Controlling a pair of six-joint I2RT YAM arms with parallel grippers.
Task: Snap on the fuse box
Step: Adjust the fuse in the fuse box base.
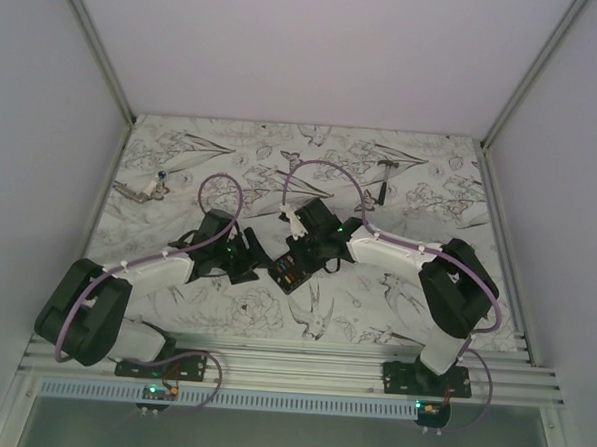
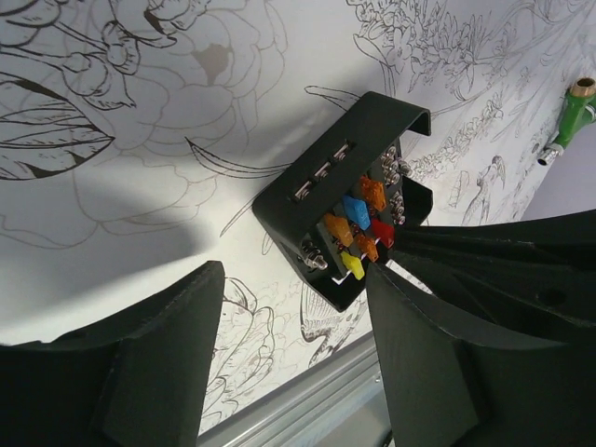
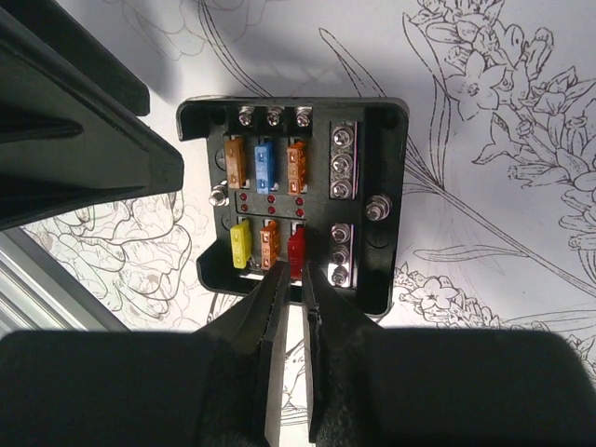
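Note:
The fuse box (image 3: pixel 372 140) is a small black tray lying face up on the table, with blue, orange, yellow and red fuses in two rows. My right gripper (image 3: pixel 296 279) reaches in from its near edge, and its narrow jaws are closing on the lower end of the red fuse (image 3: pixel 296 250). In the top view the fuse box (image 1: pixel 291 273) sits between both arms, with the right gripper (image 1: pixel 304 254) over it. My left gripper (image 2: pixel 291 307) stands open just left of the fuse box (image 2: pixel 307 191), nothing between its fingers (image 2: pixel 168 363); its right finger tip is beside the box's corner.
A green object (image 2: pixel 577 116) lies at the far right of the left wrist view. A small dark tool (image 1: pixel 379 193) and another small item (image 1: pixel 145 187) lie toward the back of the flower-patterned table. A metal rail (image 1: pixel 291 363) runs along the near edge.

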